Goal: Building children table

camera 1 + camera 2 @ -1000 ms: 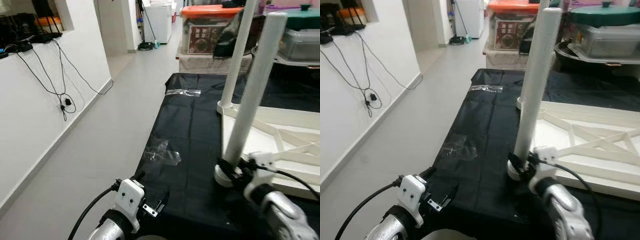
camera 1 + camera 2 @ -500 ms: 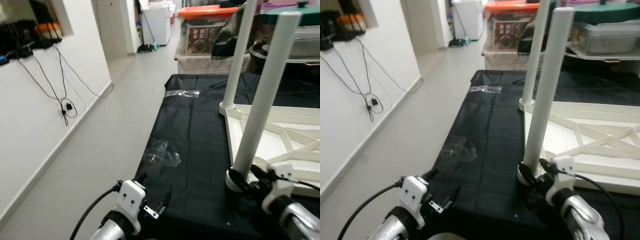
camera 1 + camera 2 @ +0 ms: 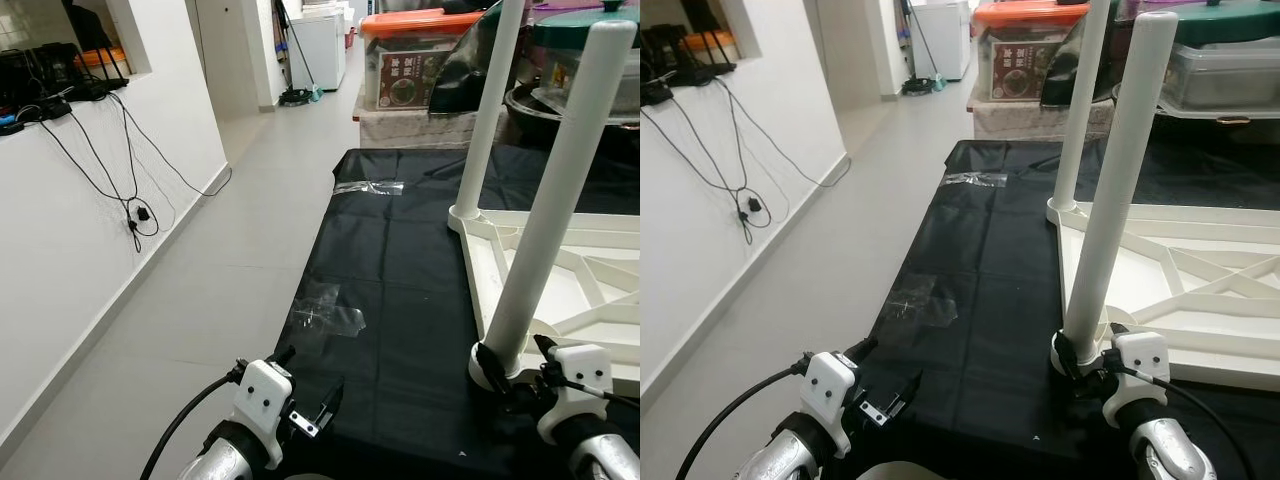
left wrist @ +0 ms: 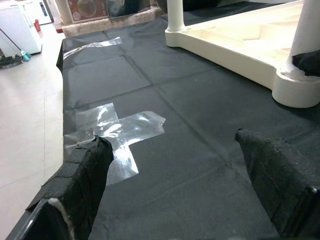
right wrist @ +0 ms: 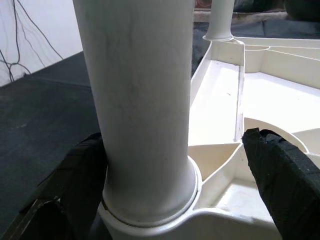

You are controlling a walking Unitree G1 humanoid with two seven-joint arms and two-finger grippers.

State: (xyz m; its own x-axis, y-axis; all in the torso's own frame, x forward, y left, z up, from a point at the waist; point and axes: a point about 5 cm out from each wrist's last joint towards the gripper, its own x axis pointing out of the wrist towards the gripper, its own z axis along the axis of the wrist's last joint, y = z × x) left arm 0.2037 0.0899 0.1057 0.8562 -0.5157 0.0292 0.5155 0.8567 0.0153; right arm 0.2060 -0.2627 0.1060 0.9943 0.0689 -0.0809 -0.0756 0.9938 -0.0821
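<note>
A white children's table top (image 3: 590, 290) lies upside down on a black sheet (image 3: 400, 290). Two white legs stand up from it: a near leg (image 3: 560, 200) at the front corner and a far leg (image 3: 490, 110) behind. My right gripper (image 3: 510, 372) is at the near leg's base, its fingers on either side of the socket. In the right wrist view the near leg (image 5: 140, 100) rests against one finger (image 5: 82, 190); the other finger (image 5: 282, 175) stands apart, so the gripper is open. My left gripper (image 4: 185, 175) hovers open over the sheet's front left part, holding nothing.
Clear tape patches (image 3: 330, 315) stick to the sheet. Storage boxes with an orange lid (image 3: 420, 55) and pots (image 3: 570, 70) crowd the back. A white wall with hanging cables (image 3: 130, 190) runs along the left, with grey floor (image 3: 230, 260) between it and the sheet.
The near leg and my right gripper have shifted a little further right in the picture. The right gripper stays at the leg's base; the left gripper holds its place.
</note>
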